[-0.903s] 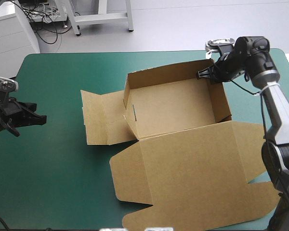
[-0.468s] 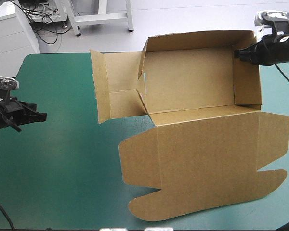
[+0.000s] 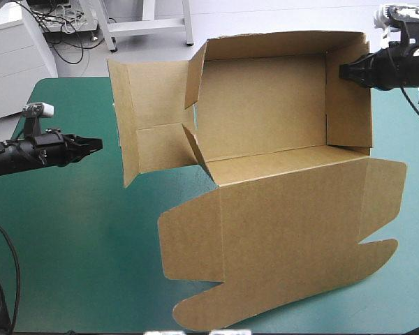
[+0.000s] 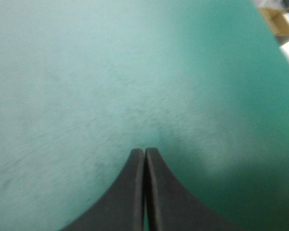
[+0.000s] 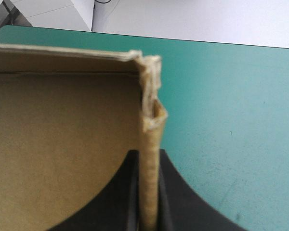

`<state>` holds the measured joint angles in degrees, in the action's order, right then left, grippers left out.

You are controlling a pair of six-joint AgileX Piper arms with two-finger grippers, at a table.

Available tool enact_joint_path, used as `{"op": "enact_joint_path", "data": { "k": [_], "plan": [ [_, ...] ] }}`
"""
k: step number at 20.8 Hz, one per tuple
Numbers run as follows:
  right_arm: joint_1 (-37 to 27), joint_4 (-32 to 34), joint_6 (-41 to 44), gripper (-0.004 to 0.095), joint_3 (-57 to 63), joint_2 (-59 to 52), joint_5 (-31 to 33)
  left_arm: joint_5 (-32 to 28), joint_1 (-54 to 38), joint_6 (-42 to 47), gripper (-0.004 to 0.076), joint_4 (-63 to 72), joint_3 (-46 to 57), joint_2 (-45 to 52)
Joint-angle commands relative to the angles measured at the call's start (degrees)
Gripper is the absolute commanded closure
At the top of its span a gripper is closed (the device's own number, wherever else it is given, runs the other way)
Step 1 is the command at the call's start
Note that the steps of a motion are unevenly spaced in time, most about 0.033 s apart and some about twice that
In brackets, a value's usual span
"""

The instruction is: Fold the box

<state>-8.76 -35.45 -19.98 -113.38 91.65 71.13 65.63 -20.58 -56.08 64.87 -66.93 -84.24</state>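
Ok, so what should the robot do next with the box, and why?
Probably bring the left hand across to the open side flap of the box. The right hand pinches the right wall and holds the box raised, but that flap stands unfolded, and the left hand is shut, empty and apart from it.

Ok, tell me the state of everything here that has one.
box: held up by one side, right wall raised, left flaps spread open, lid open and flat.
left hand: shut, empty, apart from the box.
right hand: shut on the box's right wall.
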Motion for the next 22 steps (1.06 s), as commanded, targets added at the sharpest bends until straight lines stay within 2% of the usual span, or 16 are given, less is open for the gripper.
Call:
{"op": "enact_joint_path", "data": {
  "k": [1,6,8,10,11,12,13,14,22],
  "plan": [
    [-0.2,-3.9,0.2,0.0931,-1.8,-2.7,0.4,5.6,2.8,-4.6,0.0756,14.6,-1.4,-0.6],
    [1.8,-2.8,0.2,0.0931,-1.8,-2.7,0.3,5.7,10.5,-6.2,0.0750,19.2,-1.4,-2.1],
    [3.5,0.0,0.2,0.0931,-1.8,-2.7,0.3,7.2,13.6,-9.0,0.0689,22.1,-1.4,-2.1],
    [4.4,2.9,1.6,0.0929,-1.8,-2.7,-0.2,9.2,15.8,-9.5,0.0529,23.8,-1.4,-2.0],
    [4.8,3.6,2.2,0.0929,-1.8,-2.7,-0.6,9.2,17.0,-9.5,0.0348,23.6,-1.4,-1.9],
    [4.8,3.9,2.2,0.0929,-1.8,-2.7,-0.6,9.2,17.5,-9.5,0.0240,23.6,-1.4,-1.8],
    [4.8,3.9,2.8,0.0929,-1.8,-2.7,-0.8,9.2,18.4,-9.5,0.0036,23.6,-1.4,-1.8],
    [4.8,4.3,2.7,0.0929,-1.8,-2.7,-1.3,9.2,18.8,-9.5,0.0014,23.6,-1.4,-1.8],
    [4.9,7.0,5.7,0.0924,-1.8,-2.7,-4.5,9.2,19.8,-9.8,0.0013,33.0,-1.4,-1.7]
  ]
}}
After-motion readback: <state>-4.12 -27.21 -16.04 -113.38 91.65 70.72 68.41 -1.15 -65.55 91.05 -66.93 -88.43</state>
